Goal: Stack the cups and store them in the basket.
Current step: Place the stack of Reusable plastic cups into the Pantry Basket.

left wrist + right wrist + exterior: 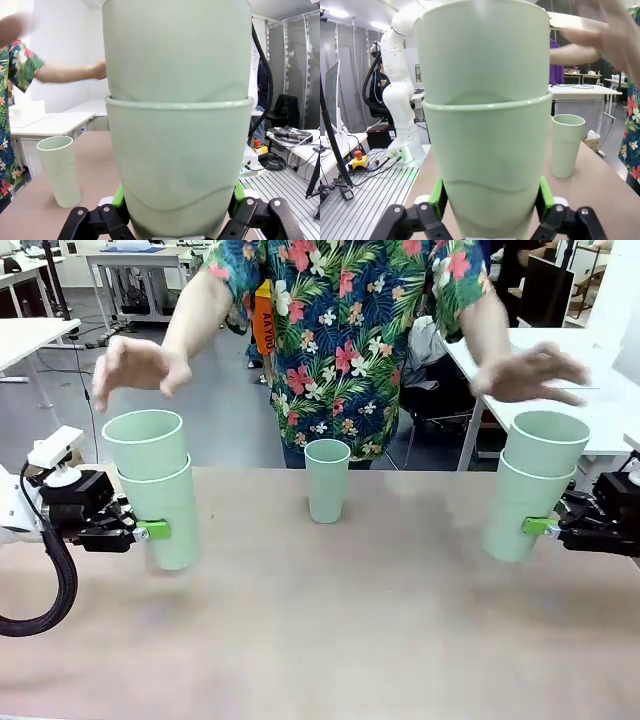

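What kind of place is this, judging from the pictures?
Probably a robotics lab: a white robot arm standing on a slotted metal bench, a red emergency-stop button with cables, and plain white worktables farther off.

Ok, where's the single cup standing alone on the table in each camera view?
Front view: lone cup upright, at the far middle of the table.
Left wrist view: lone cup lower left, left of the held left stack.
Right wrist view: lone cup right of middle, right of the held right stack.
Shared landmark: the person's floral shirt near it.
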Robot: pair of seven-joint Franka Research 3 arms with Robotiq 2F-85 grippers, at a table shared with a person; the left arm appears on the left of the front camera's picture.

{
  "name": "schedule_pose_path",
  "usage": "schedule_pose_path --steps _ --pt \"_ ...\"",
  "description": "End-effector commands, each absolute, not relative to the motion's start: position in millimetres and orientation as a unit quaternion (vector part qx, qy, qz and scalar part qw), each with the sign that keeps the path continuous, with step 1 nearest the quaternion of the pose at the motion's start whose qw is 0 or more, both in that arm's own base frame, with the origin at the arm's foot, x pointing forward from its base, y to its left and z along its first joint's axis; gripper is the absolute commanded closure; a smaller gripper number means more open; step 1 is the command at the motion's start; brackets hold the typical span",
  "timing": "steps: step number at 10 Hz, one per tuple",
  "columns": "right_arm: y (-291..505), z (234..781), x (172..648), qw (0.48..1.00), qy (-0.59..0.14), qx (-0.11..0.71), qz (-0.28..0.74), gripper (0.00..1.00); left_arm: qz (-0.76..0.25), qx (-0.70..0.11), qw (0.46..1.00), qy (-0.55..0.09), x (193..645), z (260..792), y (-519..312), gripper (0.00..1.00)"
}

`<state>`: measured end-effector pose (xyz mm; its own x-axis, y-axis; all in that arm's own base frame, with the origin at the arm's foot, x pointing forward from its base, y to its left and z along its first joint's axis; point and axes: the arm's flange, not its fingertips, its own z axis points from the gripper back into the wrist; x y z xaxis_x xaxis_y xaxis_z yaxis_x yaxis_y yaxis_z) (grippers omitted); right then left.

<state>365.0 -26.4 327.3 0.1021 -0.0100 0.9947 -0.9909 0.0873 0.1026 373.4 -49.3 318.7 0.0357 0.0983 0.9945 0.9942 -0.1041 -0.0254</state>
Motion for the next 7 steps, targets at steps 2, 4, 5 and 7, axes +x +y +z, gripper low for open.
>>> schedule_pose_path --steps 2,4,5,7 --pt "-25.6 331.1 367.1 0.544 -0.503 0.500 0.448 0.14 -0.492 -0.558 0.453 -0.492 372.8 320.2 -49.9 0.13" --pt "-25.6 331.1 367.1 0.544 -0.503 0.500 0.448 0.14 -0.492 -0.558 0.453 -0.492 372.8 320.2 -49.9 0.13" --pt "-25.6 331.1 367.1 0.544 -0.503 0.500 0.448 0.14 -0.492 -0.558 0.453 -0.492 372.8 320.2 -49.9 0.13" --pt "-25.6 331.1 367.1 0.544 -0.503 0.500 0.448 0.14 -0.492 -0.558 0.453 -0.492 372.8 320.2 -49.9 0.13"
